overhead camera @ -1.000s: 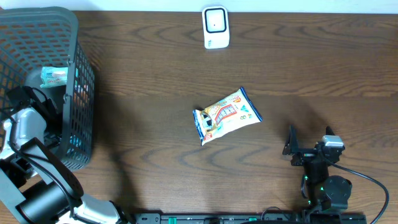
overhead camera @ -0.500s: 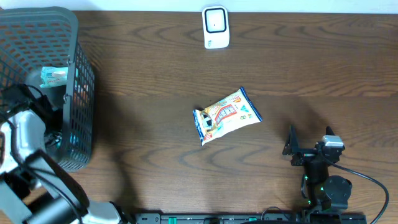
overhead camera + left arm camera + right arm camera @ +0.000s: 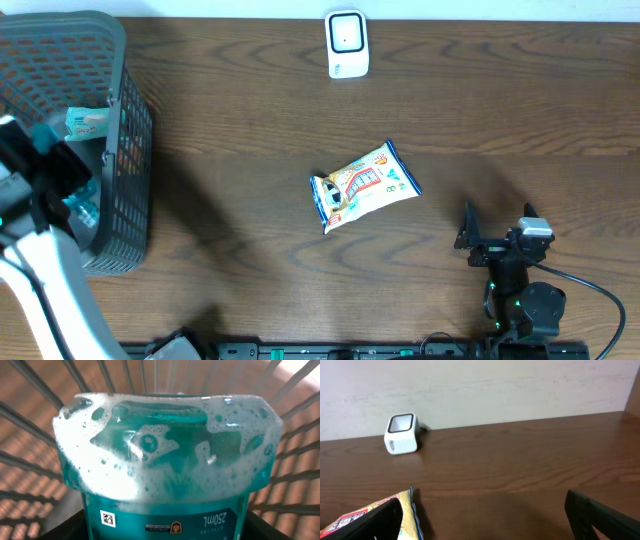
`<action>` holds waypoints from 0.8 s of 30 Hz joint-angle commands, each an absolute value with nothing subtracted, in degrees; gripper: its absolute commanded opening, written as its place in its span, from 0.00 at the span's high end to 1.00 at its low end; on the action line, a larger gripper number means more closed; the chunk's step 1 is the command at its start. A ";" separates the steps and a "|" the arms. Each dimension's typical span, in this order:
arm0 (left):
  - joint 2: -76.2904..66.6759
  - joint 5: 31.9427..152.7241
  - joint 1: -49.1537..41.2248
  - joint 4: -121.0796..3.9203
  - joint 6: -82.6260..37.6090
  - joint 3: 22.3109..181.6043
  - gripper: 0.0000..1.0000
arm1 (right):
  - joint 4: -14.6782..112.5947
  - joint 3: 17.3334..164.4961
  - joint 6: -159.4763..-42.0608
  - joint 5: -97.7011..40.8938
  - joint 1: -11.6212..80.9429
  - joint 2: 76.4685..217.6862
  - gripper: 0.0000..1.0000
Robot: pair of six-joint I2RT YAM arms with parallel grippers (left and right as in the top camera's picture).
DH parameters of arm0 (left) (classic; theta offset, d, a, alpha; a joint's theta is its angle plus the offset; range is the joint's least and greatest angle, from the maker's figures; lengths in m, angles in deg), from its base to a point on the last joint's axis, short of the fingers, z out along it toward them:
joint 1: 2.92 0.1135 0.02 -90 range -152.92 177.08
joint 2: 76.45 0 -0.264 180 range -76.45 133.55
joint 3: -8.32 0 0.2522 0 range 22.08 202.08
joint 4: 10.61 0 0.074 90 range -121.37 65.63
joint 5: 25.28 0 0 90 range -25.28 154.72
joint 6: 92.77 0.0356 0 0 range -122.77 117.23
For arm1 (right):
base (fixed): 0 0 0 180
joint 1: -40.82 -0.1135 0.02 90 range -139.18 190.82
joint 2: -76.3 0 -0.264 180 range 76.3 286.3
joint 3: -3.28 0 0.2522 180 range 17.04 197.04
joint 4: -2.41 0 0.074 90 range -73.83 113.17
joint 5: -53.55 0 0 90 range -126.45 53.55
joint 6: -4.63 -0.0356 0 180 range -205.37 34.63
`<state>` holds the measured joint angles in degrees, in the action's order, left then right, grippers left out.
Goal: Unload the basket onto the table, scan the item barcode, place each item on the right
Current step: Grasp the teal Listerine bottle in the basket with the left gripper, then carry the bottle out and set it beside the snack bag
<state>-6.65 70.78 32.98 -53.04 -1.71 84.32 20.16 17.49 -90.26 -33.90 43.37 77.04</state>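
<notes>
Fetching: left claw (image 3: 70,185) clasps the teal bottle (image 3: 167,455) in the 9 o'clock basket (image 3: 128,110); right claw (image 3: 485,519) gapes empty. Next, probably lift it to the 12 o'clock scanner (image 3: 347,44).

this looks like a mock shop checkout. a white barcode scanner (image 3: 347,44) stands on a dark wooden table (image 3: 250,120) by a plain pale wall (image 3: 520,385). a grey mesh shopping basket (image 3: 135,170) holds packaged goods, among them a teal bottle (image 3: 165,460). a printed snack bag (image 3: 364,186) lies on the tabletop.
</notes>
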 commanded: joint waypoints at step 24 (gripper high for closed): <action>-26.70 92.20 32.83 -38.13 -33.25 85.00 0.48 | 20.31 17.36 -89.36 -34.43 43.61 76.95 0.01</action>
<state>-26.89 81.58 32.98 -39.92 -27.72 84.32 20.18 17.49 -90.26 -33.90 43.37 77.04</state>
